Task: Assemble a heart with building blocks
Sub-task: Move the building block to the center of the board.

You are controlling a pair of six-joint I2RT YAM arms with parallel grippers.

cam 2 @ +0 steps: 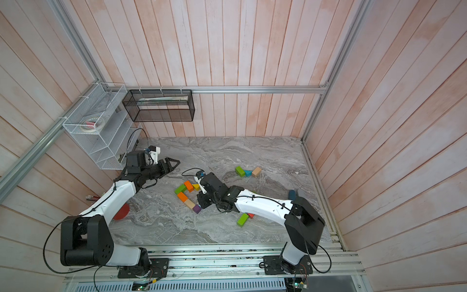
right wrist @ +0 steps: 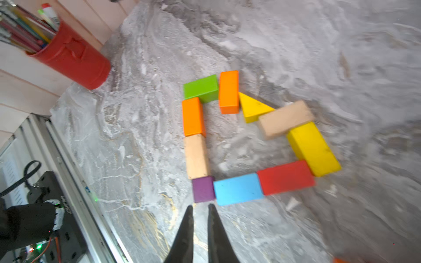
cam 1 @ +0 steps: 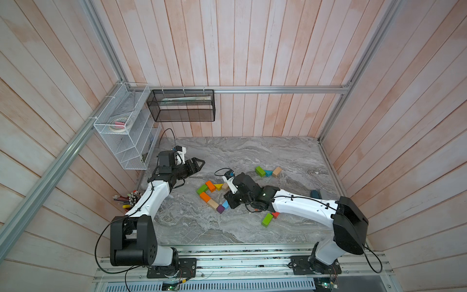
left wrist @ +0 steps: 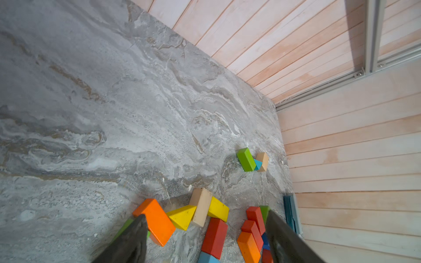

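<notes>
Red cup [right wrist: 75, 59] of pencils [right wrist: 22, 29] stands on marble table [right wrist: 296, 45]

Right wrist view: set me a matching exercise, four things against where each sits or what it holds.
Things:
1. purple cube
2. yellow wedge
3. red cup
4. red brick

Places or states:
A. between the blue brick and the yellow brick
B. holds pencils
C. corner of the outline, just ahead of the right gripper
D. between an orange brick and a tan brick

Pairs: 1-C, 2-D, 3-B, 4-A
</notes>
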